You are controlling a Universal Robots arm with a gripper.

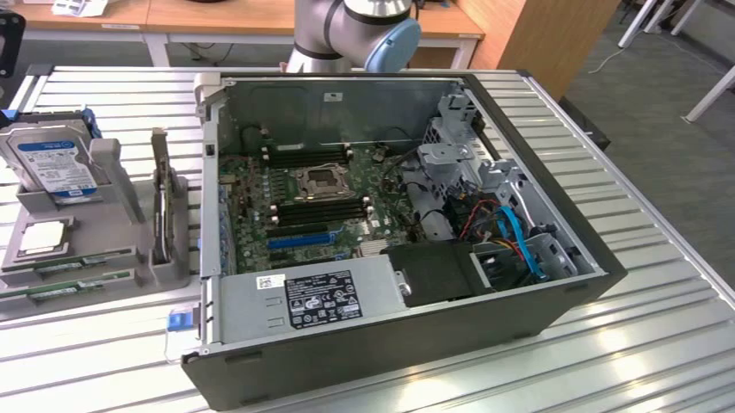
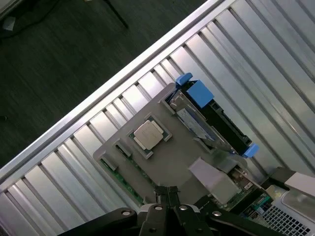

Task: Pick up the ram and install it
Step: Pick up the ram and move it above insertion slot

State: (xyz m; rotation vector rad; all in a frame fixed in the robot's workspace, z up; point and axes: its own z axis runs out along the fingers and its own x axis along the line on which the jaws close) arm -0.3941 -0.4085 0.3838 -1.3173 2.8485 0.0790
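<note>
Ram (image 1: 71,261) lies in the gray tray (image 1: 103,241), not yet picked up.
Exterior view: it rests on the bench (image 1: 643,327) at the view's left, well apart from the open computer case (image 1: 540,292). Wrist view: the pincer (image 2: 166,191) hangs over the tray edge near the ram (image 2: 118,172), fingertips together, gripping nothing; pickup and fitting both remain.

Robotics laboratory: an opened computer tower (image 1: 379,353) lies on a slatted metal bench (image 1: 666,344) before a robot arm (image 1: 350,30). A grey parts fixture (image 1: 120,172) stands alongside, with wooden desks (image 1: 230,15) behind.
</note>
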